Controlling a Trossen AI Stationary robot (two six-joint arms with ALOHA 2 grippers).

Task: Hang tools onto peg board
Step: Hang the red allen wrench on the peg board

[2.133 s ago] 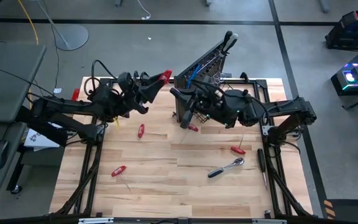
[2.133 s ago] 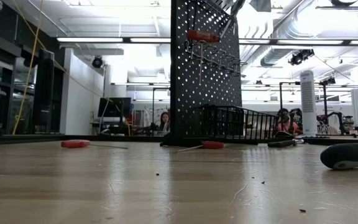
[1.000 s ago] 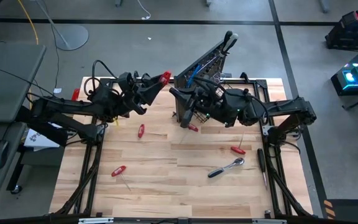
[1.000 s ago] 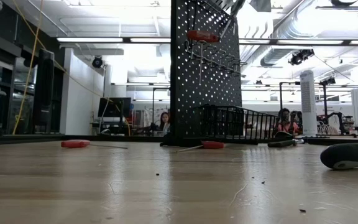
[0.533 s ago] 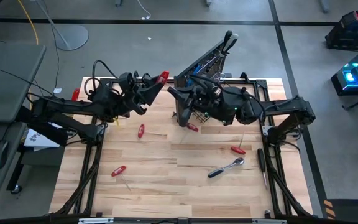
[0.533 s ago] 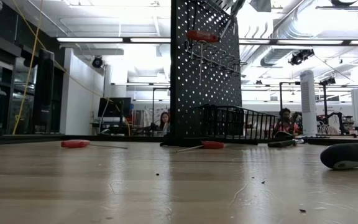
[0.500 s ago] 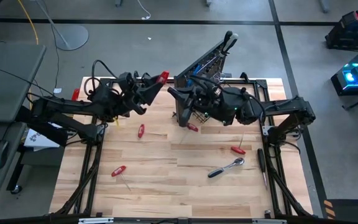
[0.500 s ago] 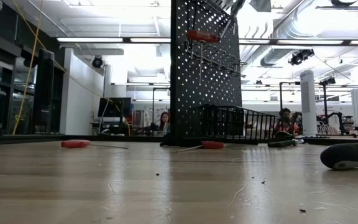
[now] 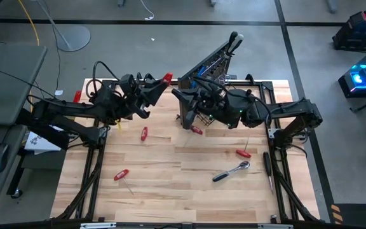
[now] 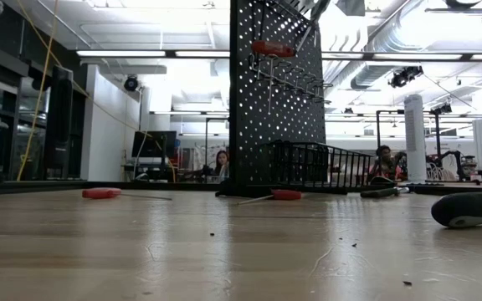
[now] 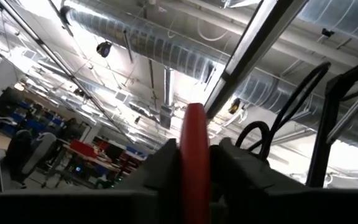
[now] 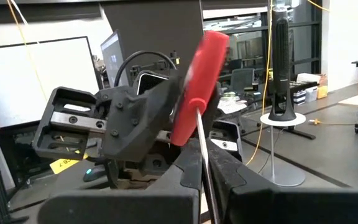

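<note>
Gripping 1 red screwdriver (image 9: 166, 78) between both grippers (image 9: 158, 88) (image 9: 178, 94); 4 more lie on the table (image 9: 170, 191).

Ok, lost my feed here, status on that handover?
Mid-air handover: left pincer clamped on red screwdriver handle, right pincer shut on its shaft. Beside peg board, not hung yet. No obstruction seen.

A wooden table (image 9: 170, 184) carries the upright peg board (image 9: 210, 63) at its far edge, 4 red-handled screwdrivers (image 9: 144, 133) scattered across it, a chrome ratchet (image 9: 231, 171) and a black-handled screwdriver (image 9: 266, 164) near the right edge.
</note>
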